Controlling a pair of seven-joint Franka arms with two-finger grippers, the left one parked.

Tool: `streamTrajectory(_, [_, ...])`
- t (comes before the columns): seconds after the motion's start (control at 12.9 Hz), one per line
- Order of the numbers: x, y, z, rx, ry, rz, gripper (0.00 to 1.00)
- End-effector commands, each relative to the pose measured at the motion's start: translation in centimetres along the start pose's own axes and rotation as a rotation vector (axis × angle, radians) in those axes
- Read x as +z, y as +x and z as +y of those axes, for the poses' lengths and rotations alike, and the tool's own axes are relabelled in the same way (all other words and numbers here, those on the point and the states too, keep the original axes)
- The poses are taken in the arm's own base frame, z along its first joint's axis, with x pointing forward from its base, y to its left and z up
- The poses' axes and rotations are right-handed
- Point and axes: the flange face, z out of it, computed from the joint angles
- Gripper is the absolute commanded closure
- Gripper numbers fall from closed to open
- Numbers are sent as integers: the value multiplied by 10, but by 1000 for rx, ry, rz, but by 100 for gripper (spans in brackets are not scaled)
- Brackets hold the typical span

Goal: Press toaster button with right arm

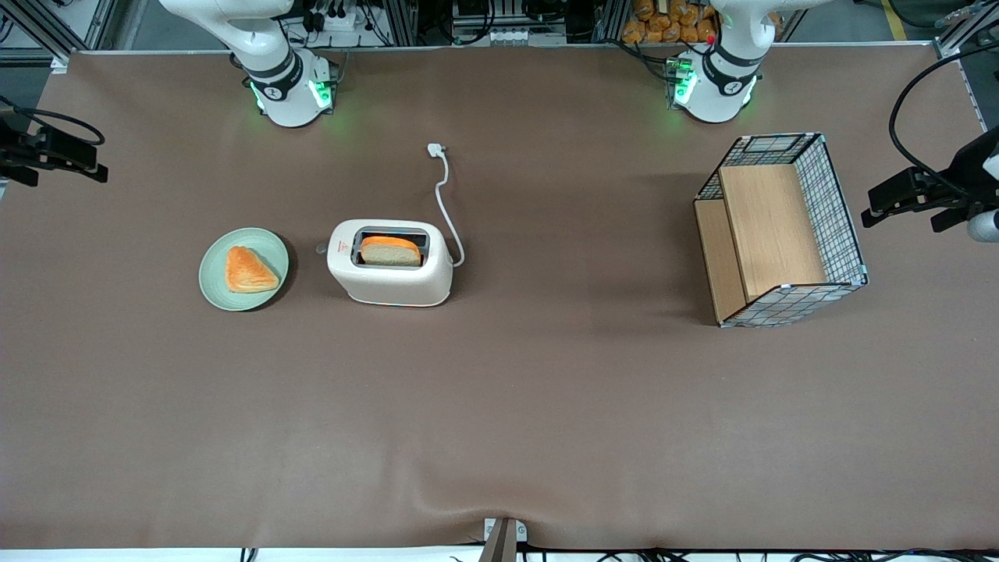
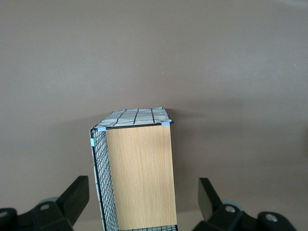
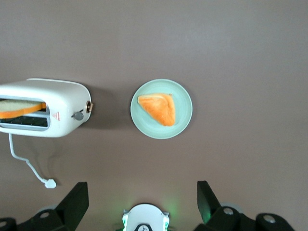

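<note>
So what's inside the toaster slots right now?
One bread slice stands in the toaster, its top showing and lower part hidden in the slot. The gripper hangs high above, jaws open.

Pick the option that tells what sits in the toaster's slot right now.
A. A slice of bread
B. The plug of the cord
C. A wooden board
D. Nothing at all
A: a slice of bread stands in the toaster slot; the right arm's tool hangs open above the table, well clear of it.
</note>
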Motion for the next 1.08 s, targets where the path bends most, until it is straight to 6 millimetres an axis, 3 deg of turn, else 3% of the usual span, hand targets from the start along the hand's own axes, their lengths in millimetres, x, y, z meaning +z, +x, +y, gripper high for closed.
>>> streamTrajectory(0.0, [11,0,1,17,8,-41,0])
streamTrajectory(0.39, [47,6,-1,11,75,-109,0])
streamTrajectory(0.85, [122,16,-22,-6,210,-203,0])
streamTrajectory(1.01, [147,19,-40,-28,208,-219,0])
